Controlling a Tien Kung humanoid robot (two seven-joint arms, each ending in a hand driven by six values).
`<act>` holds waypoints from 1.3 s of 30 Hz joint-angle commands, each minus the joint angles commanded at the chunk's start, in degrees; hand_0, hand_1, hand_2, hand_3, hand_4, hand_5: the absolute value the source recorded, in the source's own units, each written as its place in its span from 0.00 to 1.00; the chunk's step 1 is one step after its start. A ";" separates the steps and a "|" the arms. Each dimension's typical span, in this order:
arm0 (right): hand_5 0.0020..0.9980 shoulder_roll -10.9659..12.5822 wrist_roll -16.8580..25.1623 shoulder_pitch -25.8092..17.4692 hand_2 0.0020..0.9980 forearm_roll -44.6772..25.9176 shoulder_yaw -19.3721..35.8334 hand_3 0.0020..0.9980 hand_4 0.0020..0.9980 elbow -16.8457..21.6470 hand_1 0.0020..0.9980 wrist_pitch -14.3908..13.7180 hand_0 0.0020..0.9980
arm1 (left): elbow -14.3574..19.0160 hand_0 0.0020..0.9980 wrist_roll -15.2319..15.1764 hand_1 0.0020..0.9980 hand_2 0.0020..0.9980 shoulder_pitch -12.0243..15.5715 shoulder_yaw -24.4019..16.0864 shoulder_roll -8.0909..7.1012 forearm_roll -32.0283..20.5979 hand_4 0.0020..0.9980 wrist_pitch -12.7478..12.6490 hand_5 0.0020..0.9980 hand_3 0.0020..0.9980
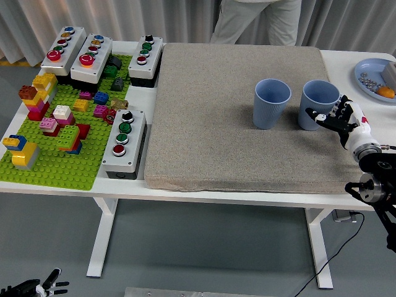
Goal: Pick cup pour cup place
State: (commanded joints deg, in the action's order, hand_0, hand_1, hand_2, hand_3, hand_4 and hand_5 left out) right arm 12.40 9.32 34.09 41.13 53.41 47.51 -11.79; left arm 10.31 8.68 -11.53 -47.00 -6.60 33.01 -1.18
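Observation:
Two light blue cups stand upright on the grey mat [210,124]. The left cup [271,103] stands free near the mat's middle right. The right cup [317,102] sits on the mat close beside it, a small gap between them. My right hand [337,117] reaches in from the right edge and wraps the right cup's side, thumb across its front wall and fingers behind it. Nothing shows inside either cup. My left hand [38,288] hangs below the table at the bottom left corner, fingers relaxed and holding nothing.
A green baseplate [55,167] with several toy bricks and several button boxes [124,143] fills the table's left. A blue plate [371,68] with small items and an orange thing sits at the far right. A person in light trousers [257,18] stands behind the table.

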 joint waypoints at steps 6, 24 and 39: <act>0.09 0.05 0.39 0.05 0.67 0.02 0.06 0.67 0.72 -0.12 0.75 0.98 0.88 | 0.00 0.72 0.01 0.71 0.74 0.03 0.15 -0.02 -0.02 0.52 0.04 0.98 0.64; 0.26 0.52 -3.45 0.33 1.00 3.77 1.38 0.99 0.86 -0.39 0.90 5.43 0.93 | 0.00 0.72 -0.04 0.71 0.74 -0.09 -0.04 0.04 -0.06 0.52 -0.01 0.98 0.64; 0.21 0.83 -4.53 0.36 1.00 4.81 1.84 1.00 0.83 -0.04 0.91 5.98 0.93 | 0.00 0.72 -0.02 0.71 0.74 -0.08 -0.22 0.07 0.03 0.52 -0.02 0.98 0.64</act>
State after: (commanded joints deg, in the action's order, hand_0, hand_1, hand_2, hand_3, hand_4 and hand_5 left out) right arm 13.23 4.79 34.45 45.95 55.25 47.46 -5.82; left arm 10.31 8.66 -11.60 -47.22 -6.53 33.04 -1.20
